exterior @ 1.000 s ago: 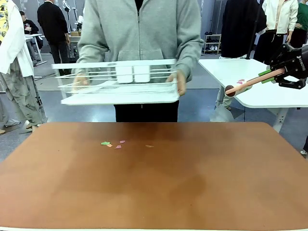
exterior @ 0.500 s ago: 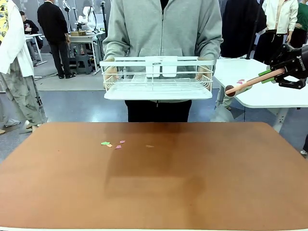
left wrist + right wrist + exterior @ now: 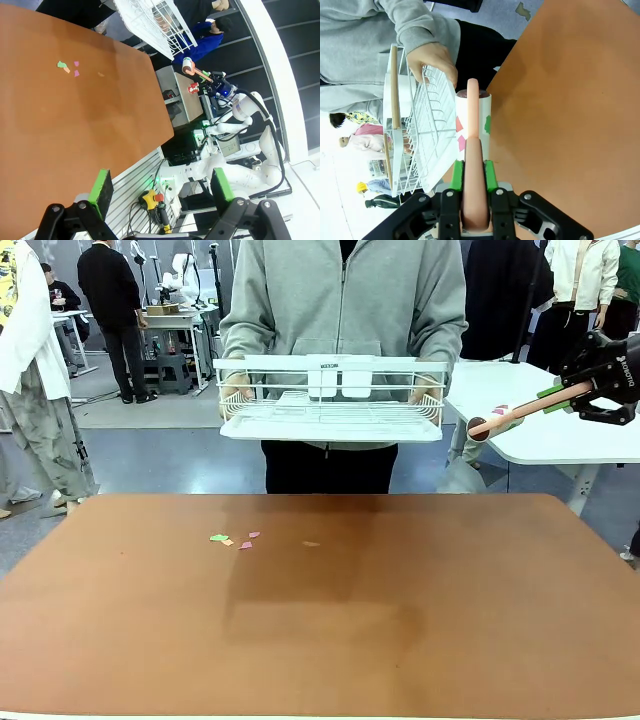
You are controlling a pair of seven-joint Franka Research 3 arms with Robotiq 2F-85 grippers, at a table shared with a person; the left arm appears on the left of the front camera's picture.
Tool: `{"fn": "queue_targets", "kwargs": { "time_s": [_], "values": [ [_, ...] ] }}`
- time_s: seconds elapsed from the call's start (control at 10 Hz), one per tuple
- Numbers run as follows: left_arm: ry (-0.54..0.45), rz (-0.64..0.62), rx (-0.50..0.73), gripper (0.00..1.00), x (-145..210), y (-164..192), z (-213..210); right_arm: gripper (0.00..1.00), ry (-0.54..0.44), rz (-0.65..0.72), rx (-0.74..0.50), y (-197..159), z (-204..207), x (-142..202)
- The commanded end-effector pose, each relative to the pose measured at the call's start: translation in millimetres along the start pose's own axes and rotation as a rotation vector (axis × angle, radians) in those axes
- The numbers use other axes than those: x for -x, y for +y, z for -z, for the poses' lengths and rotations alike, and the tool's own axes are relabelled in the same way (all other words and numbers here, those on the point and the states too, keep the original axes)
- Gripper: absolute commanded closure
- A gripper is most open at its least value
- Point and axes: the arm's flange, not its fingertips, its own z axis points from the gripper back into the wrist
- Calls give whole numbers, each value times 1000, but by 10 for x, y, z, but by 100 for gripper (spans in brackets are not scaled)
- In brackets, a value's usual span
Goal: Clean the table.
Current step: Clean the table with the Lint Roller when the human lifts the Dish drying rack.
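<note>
The reddish-brown table (image 3: pixel 400 620) carries a few small green, pink and orange paper scraps (image 3: pixel 232 538) left of centre, also seen as scraps (image 3: pixel 69 67) from the left wrist. At the far right, above the table's corner, my right gripper (image 3: pixel 560 395) is shut on the pink handle of a roller tool (image 3: pixel 505 418). The right wrist view shows the jaws (image 3: pixel 472 172) clamped on that handle, with its white roller head (image 3: pixel 485 122) bearing stuck scraps. My left gripper (image 3: pixel 160 187) hangs open and empty beyond the table's edge.
A person in a grey hoodie stands at the far edge, holding a white wire basket (image 3: pixel 330 410) level in both hands above it. A white-topped table (image 3: pixel 540 445) stands behind at the right. Other people stand farther back.
The person has stepped to the right and brought the wire basket from the left to the middle, now held level. My right gripper and the roller have not moved.
</note>
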Motion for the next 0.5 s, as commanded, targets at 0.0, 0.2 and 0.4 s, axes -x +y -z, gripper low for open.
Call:
{"fn": "queue_targets", "kwargs": {
  "time_s": [0.0,0.2,0.4],
  "values": [
    [-13,20,23,0,-2,-26,-10,100,-2,1,-3,8,-5,-2],
    [-13,20,23,0,-2,-26,-10,100,-2,1,-3,8,-5,-2],
    [-13,20,23,0,-2,-26,-10,79,2,-58,12,146,-174,-53]
  ]
}}
